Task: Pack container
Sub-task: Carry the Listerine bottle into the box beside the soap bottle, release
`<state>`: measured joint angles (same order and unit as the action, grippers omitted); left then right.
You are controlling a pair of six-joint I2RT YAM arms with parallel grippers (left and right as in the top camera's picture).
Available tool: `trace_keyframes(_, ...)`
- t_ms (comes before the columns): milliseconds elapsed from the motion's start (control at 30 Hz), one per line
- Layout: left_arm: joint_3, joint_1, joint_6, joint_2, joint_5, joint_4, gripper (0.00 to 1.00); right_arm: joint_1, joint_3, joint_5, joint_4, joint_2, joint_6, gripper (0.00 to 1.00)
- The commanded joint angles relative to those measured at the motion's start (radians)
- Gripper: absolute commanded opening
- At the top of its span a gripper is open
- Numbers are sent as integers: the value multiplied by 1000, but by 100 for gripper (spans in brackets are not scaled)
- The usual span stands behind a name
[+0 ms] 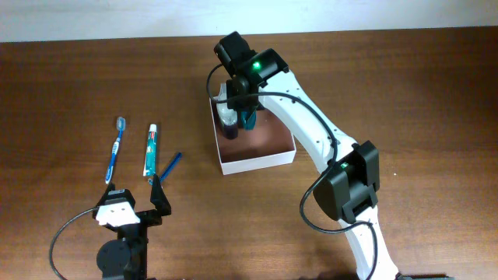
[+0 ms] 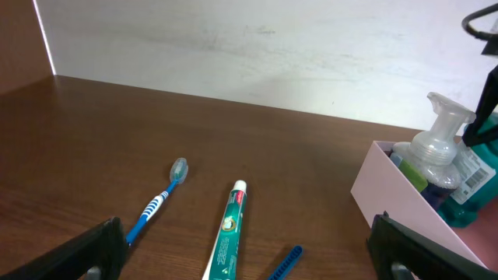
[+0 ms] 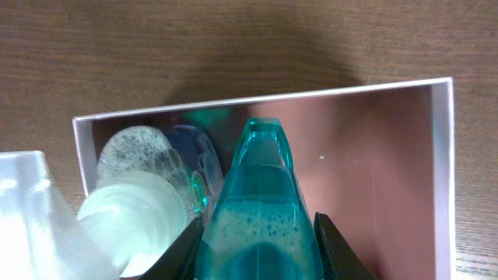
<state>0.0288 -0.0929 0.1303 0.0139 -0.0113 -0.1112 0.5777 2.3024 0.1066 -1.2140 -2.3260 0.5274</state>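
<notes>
The container (image 1: pixel 268 159) is a shallow white-walled box with a reddish-brown floor at the table's middle; it also shows in the right wrist view (image 3: pixel 373 155) and the left wrist view (image 2: pixel 389 187). My right gripper (image 1: pixel 247 115) is shut on a teal bottle (image 3: pixel 257 218) and holds it inside the container's far left part. A clear spray bottle (image 2: pixel 440 148) stands beside it in the box. A toothpaste tube (image 1: pixel 151 150), a blue toothbrush (image 1: pixel 115 148) and a small blue razor (image 1: pixel 170 166) lie on the table to the left. My left gripper (image 1: pixel 132 204) is open, just short of them.
The wooden table (image 1: pixel 405 93) runs to a pale wall at the back. The right arm's white links (image 1: pixel 311 124) reach over the table right of the container.
</notes>
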Motion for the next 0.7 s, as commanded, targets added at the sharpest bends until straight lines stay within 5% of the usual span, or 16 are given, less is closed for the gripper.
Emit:
trace_keyframes(0, -6, -6, -16, 0, -3, 2, 99, 6, -2, -7, 15, 11, 13, 24)
trace_keyframes(200, -6, -6, -16, 0, -3, 2, 99, 6, -2, -6, 23, 11, 12, 29)
trace_keyframes(367, -6, -6, -16, 0, -3, 2, 99, 4, -2, -5, 26, 11, 11, 49)
trace_keyframes(667, -6, -6, -16, 0, -3, 2, 99, 4, -2, 6, 30, 11, 1, 52)
